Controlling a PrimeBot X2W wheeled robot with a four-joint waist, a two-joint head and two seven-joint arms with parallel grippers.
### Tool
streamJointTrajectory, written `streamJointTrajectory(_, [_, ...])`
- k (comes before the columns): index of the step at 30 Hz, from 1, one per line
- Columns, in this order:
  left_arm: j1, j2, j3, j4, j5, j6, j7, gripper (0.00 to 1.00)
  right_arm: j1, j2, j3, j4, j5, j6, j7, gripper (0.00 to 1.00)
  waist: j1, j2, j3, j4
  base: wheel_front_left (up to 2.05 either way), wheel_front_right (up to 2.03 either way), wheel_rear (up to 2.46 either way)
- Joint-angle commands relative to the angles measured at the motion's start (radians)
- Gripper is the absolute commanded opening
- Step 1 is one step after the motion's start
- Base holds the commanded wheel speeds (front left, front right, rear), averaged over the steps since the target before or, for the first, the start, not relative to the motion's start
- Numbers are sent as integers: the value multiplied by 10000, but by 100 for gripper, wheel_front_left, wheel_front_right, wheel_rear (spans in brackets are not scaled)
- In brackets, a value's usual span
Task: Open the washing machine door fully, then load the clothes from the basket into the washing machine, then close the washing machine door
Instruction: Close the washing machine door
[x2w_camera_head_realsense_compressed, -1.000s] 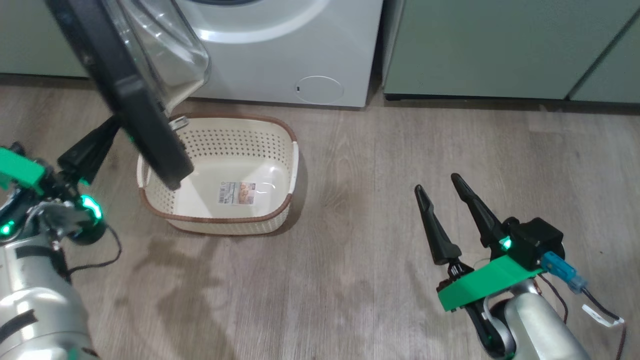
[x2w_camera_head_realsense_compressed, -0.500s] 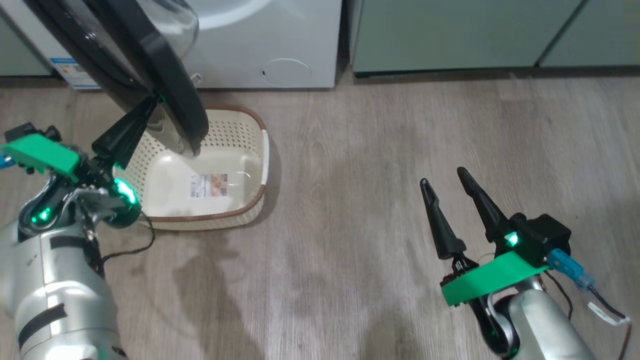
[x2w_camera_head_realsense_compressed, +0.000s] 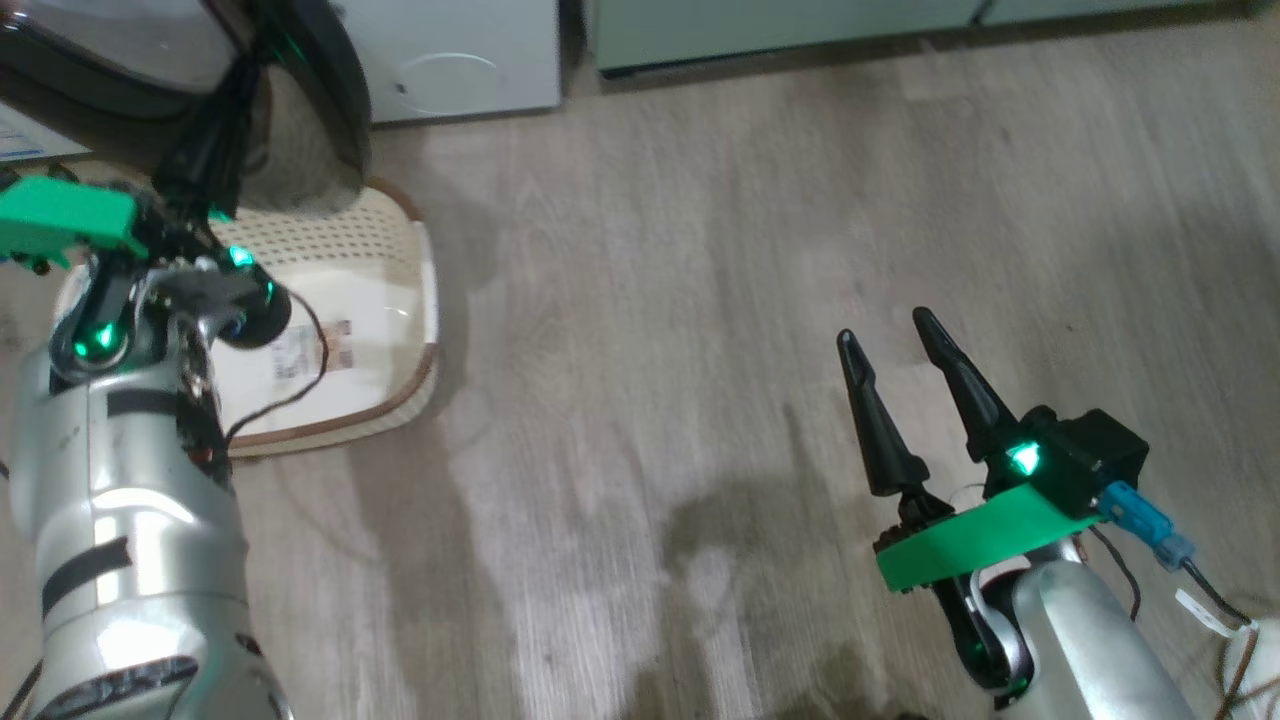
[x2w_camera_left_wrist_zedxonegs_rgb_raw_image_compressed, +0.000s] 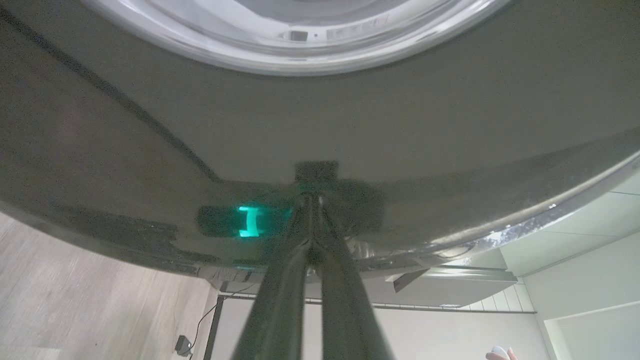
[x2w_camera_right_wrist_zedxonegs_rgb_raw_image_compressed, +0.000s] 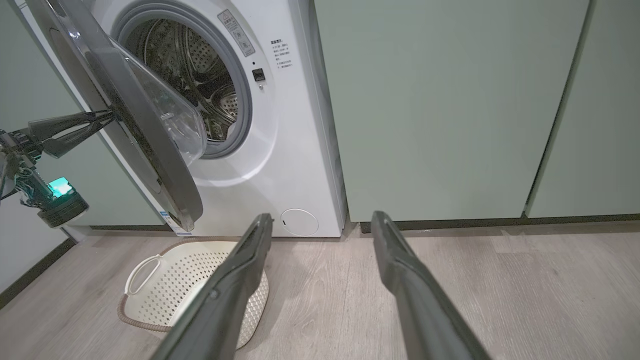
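pressing the washing machine door outer rim with clenched left hand, likely to shut it; basket looks empty. right hand released, idle.

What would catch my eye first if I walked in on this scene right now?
First the big round door of the white washing machine, swung open at the left so the steel drum shows, with the shut left tool touching its glossy black outer face. Below it a cream basket sits on the wood floor. Off to the right, the right tool hangs open above the floor.
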Motion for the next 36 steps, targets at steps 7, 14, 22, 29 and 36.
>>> streamJointTrajectory(7, [-1126, 236, -303, -302, -417, -17, -1799, 0, -261, 200, 153, -415, 65, 0, -65, 100, 0, 0, 762, -1074, 0, 0, 0])
streamJointTrajectory(14, [-2135, 242, 18, -115, -722, -17, -3582, 0, -320, 274, 167, -455, 192, 0, -65, 100, 0, 0, 1174, -1866, 0, 0, 0])
streamJointTrajectory(22, [-2940, 429, -5, 240, -498, -17, -4086, 0, -391, 289, 242, -492, 471, 0, -65, 100, 0, 0, 1375, -2359, 0, 0, 0])
streamJointTrajectory(29, [-3169, 542, -195, 586, -333, -17, -4107, 0, -402, 291, 120, -481, 516, 0, -65, 100, 0, 0, 1264, -2290, 0, 0, 0])
streamJointTrajectory(36, [-2359, 518, -531, 500, -190, -17, -3698, 0, -399, 291, 29, -429, 417, 0, -65, 100, 0, 0, 790, -1797, 0, 0, 0])
